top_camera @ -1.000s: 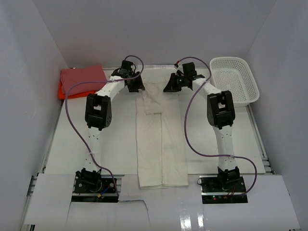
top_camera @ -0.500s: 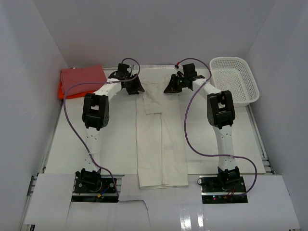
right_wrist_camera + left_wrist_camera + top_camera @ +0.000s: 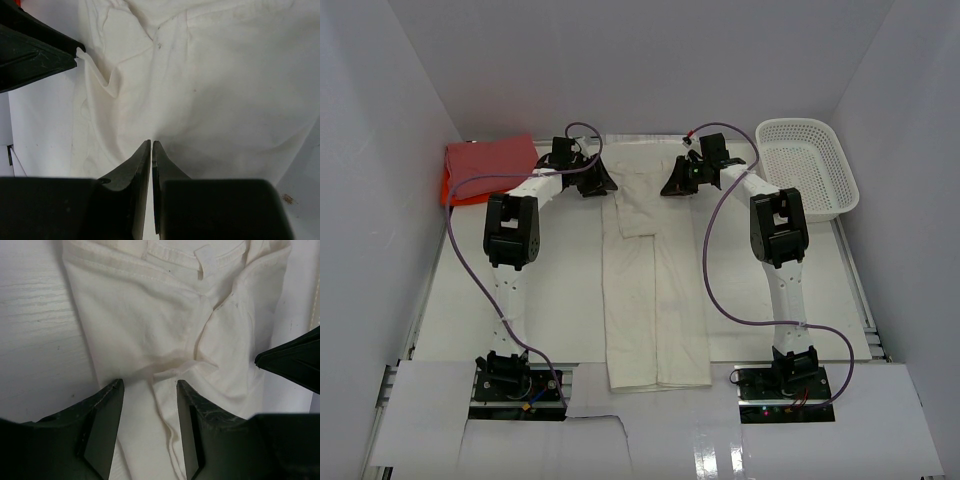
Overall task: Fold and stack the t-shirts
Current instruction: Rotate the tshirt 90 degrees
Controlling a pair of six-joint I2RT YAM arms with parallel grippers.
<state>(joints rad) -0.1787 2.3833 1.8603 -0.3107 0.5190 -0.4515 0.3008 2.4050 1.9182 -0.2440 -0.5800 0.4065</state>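
Top view: we saw the cream shirt (image 3: 655, 300) lying mid-table (image 3: 550, 290) as a long strip, near edge to far, btwn the two arms. The pink shirt (image 3: 490, 158) sat folded at the far L corner on top of the orange shirt (image 3: 447, 190), of which only an edge showed. The basket (image 3: 840, 185) stood far R. L gripper (image 3: 597, 182) and R gripper (image 3: 676, 180) were at the strip's far end, one per side.

L wrist: L gripper (image 3: 150, 390) stood open, fingers apart just over the wrinkled cream shirt (image 3: 150, 315), collar beyond.

R wrist: R gripper (image 3: 151, 146) was closed, tips at the cream shirt (image 3: 215, 75). We couldn't tell if any cloth was pinched.
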